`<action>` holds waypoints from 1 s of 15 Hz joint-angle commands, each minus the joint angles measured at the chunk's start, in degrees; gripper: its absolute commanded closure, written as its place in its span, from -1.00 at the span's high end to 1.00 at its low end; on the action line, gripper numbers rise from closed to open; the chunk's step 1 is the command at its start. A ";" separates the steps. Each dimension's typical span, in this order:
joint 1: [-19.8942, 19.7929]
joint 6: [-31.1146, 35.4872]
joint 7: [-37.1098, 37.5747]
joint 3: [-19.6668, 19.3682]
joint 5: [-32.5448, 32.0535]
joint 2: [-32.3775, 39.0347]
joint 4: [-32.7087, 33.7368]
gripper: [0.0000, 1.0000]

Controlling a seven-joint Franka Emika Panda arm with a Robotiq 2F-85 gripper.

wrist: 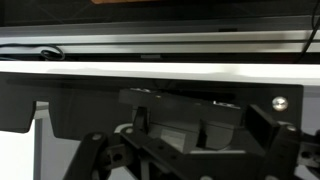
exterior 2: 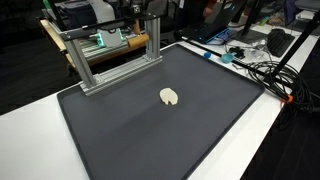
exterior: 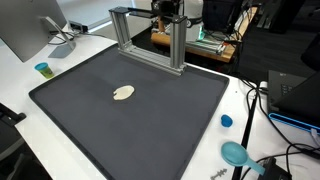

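We find the arm [exterior: 168, 10] at the far edge of the worktop [exterior: 25, 92], directly above a metal frame [exterior: 178, 45] that stands along the back border of a large dark mat [exterior: 150, 130]. In the wrist view the dark linkages of the jaws fill the lower part of the picture, spread wide to either side; the jaws stand apart and clamp nothing. A grey rail of the frame [wrist: 160, 42] crosses the top of that view, so the frame is the thing nearest the jaws, but we cannot tell whether they touch it. In both exterior views the frame [exterior 2: 120, 72] consists of two upright posts, a top bar and a bottom rail, and it rests upright on the mat near its back edge. A small pale flat piece [exterior: 124, 93] lies alone near the middle of the mat, well apart from the frame and the arm; we also see this piece [exterior 2: 169, 96] in an exterior view. In an exterior view a small blue cap [exterior: 226, 121] and a teal scoop [exterior: 236, 153] lie on the white worktop beside one edge of the mat. A small teal cup [exterior: 42, 69] stands near the base of a monitor [exterior: 25, 30] at the opposite corner. A bundle of cables [exterior 2: 260, 70] lies on the worktop beyond the mat in an exterior view.
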 commanded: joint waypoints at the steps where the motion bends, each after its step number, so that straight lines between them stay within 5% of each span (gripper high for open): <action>1: -1.41 -3.45 0.36 -0.78 -2.01 0.41 1.88 1.00; 7: -0.83 -4.82 -9.71 -4.72 7.28 -0.09 3.55 1.00; 15: -2.13 -9.48 -12.46 -8.66 15.58 0.38 6.29 1.00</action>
